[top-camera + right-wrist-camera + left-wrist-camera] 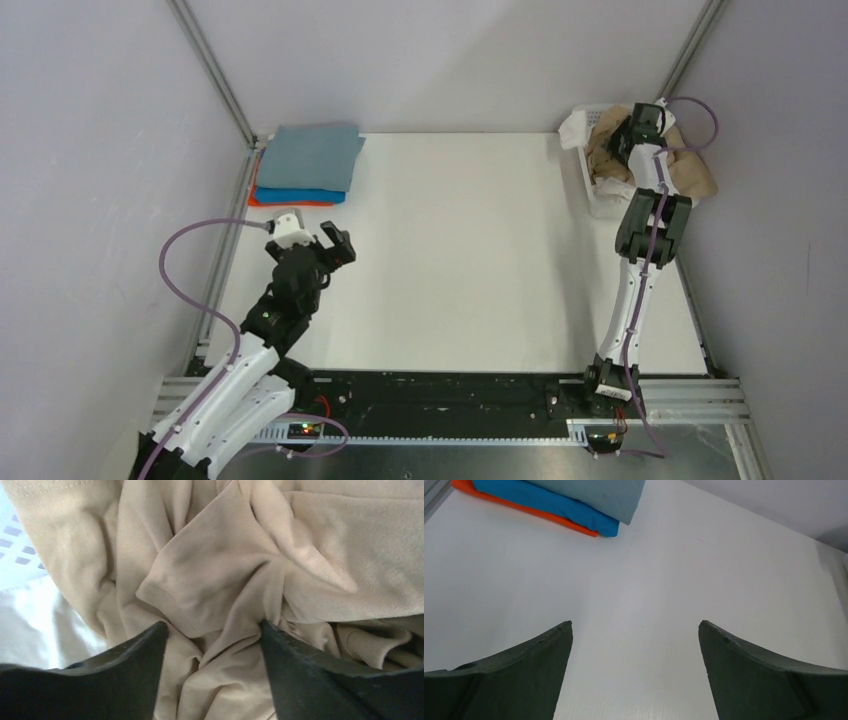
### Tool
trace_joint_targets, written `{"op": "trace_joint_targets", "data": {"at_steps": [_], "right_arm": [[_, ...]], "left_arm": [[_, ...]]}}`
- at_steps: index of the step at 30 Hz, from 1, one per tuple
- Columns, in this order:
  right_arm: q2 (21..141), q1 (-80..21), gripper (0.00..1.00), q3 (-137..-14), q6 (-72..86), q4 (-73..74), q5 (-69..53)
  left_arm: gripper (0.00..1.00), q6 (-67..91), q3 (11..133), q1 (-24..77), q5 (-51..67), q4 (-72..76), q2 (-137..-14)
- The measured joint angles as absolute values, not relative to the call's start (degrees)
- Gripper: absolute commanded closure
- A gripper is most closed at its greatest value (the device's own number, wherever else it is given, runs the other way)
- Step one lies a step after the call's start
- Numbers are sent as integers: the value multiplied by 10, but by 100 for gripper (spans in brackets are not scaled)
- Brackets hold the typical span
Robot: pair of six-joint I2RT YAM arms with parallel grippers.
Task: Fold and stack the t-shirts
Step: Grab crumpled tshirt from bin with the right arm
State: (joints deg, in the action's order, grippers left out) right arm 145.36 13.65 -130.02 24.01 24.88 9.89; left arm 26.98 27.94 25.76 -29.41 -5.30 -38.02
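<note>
Tan cloth fills the top view's far right corner, where the tan t-shirt (695, 170) is heaped in the white mesh basket (592, 200) and spills over its right rim, with the right gripper (625, 140) lowered into it. At the far left of the table (470, 260) the grey-blue t-shirt (315, 155) is stacked, folded, on the bright blue t-shirt (300, 195) and the orange t-shirt (258, 201), and the left gripper (335, 245) hangs near them, holding nothing. In the left wrist view its fingers (524, 675) are spread wide over bare table with the stack ahead; that stack could be knocked askew by a careless swing. In the right wrist view the right fingers (125, 670) are pressed apart into the tan folds with a ridge of cloth between them; whether it is pinched cannot be told. A shallow pinch could be lost on lifting. With a deep bite, the white cloth (30, 625) beneath could be dragged out too, or the light basket tipped by snagged fabric.
</note>
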Motion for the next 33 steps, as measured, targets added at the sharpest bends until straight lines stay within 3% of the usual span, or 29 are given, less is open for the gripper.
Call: {"op": "trace_joint_targets", "data": {"at_steps": [3, 5, 6, 7, 17, 33], "right_arm": [[1454, 143, 75, -1301, 247, 242, 70], [1454, 147, 83, -1301, 253, 239, 43], [1454, 148, 96, -1301, 255, 236, 29], [1454, 149, 100, -1301, 258, 230, 11], [1426, 155, 100, -1301, 269, 212, -69], [1205, 122, 100, -1337, 240, 84, -55]], "left_arm": [[0, 270, 279, 258, -295, -53, -390], [0, 270, 279, 258, -295, -54, -394], [0, 270, 279, 258, -295, -54, -395], [0, 270, 279, 258, -295, -55, -395], [0, 269, 279, 258, -299, -56, -392], [0, 269, 279, 258, -298, -57, -380]]}}
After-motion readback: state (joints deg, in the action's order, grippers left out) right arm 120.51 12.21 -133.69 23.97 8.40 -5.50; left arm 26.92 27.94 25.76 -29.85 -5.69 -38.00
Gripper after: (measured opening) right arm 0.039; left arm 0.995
